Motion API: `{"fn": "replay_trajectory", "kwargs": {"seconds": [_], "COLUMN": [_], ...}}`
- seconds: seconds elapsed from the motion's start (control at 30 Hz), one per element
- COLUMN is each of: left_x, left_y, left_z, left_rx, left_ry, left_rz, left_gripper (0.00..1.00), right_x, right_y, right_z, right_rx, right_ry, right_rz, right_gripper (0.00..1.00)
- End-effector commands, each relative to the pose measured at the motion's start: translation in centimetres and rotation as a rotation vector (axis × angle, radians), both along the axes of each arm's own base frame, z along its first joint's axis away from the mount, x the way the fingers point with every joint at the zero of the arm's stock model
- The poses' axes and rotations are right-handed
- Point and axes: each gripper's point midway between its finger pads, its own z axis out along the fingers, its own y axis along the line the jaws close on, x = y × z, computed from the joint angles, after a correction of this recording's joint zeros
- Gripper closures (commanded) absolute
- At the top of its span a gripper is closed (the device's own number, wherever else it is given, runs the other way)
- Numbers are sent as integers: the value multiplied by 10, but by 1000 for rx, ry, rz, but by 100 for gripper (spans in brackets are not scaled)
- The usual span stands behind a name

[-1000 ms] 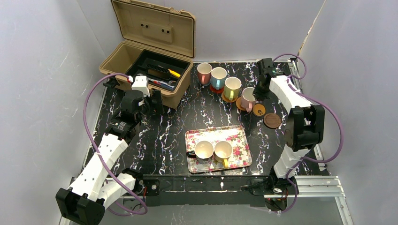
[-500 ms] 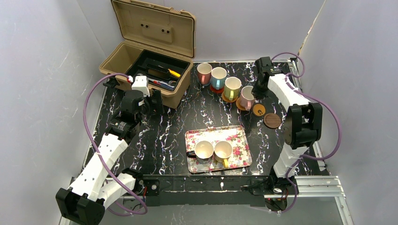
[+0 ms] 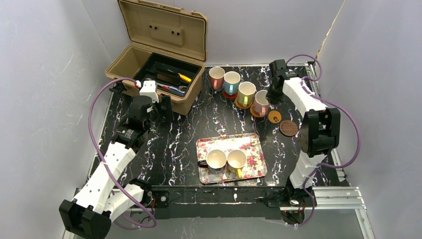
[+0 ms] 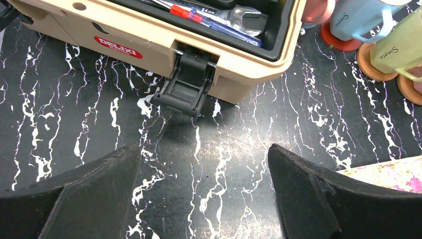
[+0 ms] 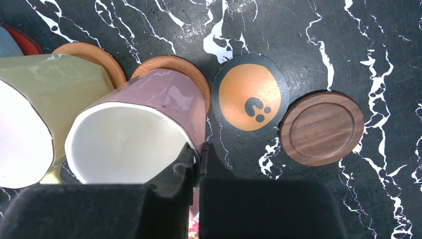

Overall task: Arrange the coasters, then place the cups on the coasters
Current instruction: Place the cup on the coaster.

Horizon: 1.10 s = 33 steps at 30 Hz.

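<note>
Right hand (image 5: 195, 149): pinched tight on the rim of the pink cup (image 5: 149, 109), at the far right of the bench (image 3: 174, 144).
Pink cup: stands on a brown coaster (image 5: 171, 64), right end of the far row, beside the yellow cup (image 5: 45, 99).
Free coasters: orange coaster (image 5: 247, 97) and dark wooden coaster (image 5: 321, 128), just right of the pink cup, both bare.
Tray cups: cream cup (image 3: 217, 159) and second cup (image 3: 237, 160) side by side in the floral tray (image 3: 254, 144), near centre.
Left hand (image 4: 201, 152): spread wide, holding nothing, over the bench by the toolbox (image 4: 149, 45).
</note>
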Motion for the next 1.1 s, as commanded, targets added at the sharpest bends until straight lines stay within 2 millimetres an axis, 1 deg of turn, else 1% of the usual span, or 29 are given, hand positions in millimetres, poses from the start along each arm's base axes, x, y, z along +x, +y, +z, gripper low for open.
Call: {"fn": "replay_trajectory", "kwargs": {"seconds": [0.0,0.13,0.23,0.4,0.57,0.73,0.8,0.9,0.97,1.07], "left_x": [0,0,0,0,0,0,0,0,0,0], "left_y": [0,0,0,0,0,0,0,0,0,0], "left_z": [3,2,3,2,2,2,2,2,3,2], "left_rx": [-4,-3,-5,-4,-3,-3,-2,-3,-2,-2], "left_ry": [-4,-1,-2,0,-1,-1,-2,-2,-3,-1], "left_rz": [-1,0,0,-1,1,0,0,-1,0,-1], "left_gripper": [2,2,2,2,2,2,2,2,2,2], "right_x": [19,17,17,17,17,14,11,7,1,-9], "right_y": [6,6,4,3,2,4,6,9,13,19], "right_z": [19,19,21,26,30,35,40,49,57,68], "right_rx": [19,19,15,14,8,12,21,36,43,36], "right_ry": [-73,-67,-74,-85,-96,-100,-110,-137,-155,-182], "right_rz": [-15,-18,-22,-24,-18,8,26,64,104,166], "right_gripper": [95,82,76,69,67,61,56,47,42,32]}}
